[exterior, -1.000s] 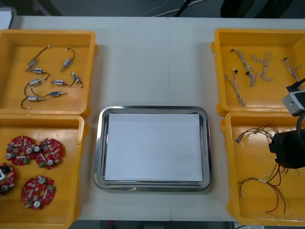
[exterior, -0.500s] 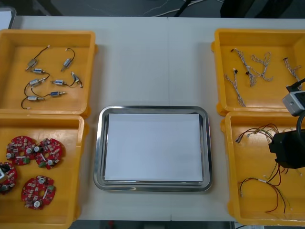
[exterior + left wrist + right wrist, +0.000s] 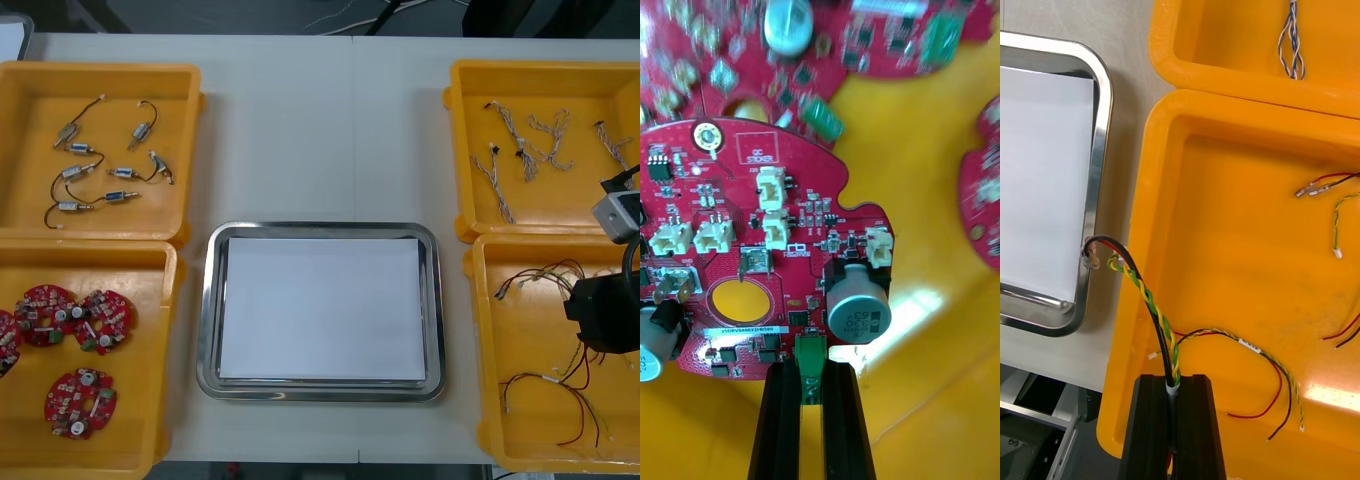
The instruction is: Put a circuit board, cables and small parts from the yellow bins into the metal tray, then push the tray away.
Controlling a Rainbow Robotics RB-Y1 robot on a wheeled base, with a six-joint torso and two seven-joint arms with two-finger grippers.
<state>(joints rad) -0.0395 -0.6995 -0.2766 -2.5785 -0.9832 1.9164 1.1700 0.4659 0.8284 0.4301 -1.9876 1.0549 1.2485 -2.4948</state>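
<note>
Light table [image 3: 320,130]; metal tray [image 3: 320,228] empty. Left gripper [image 3: 811,367] clamps round red circuit board [image 3: 752,225], right gripper [image 3: 1174,382] twisted green-yellow cable [image 3: 1150,300]; carry-over next.

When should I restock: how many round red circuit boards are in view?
4 boards, all at the near left yellow bin: two side by side, one nearer the robot, one cut off at the edge, gripped by the left gripper. Others may be hidden.
</note>
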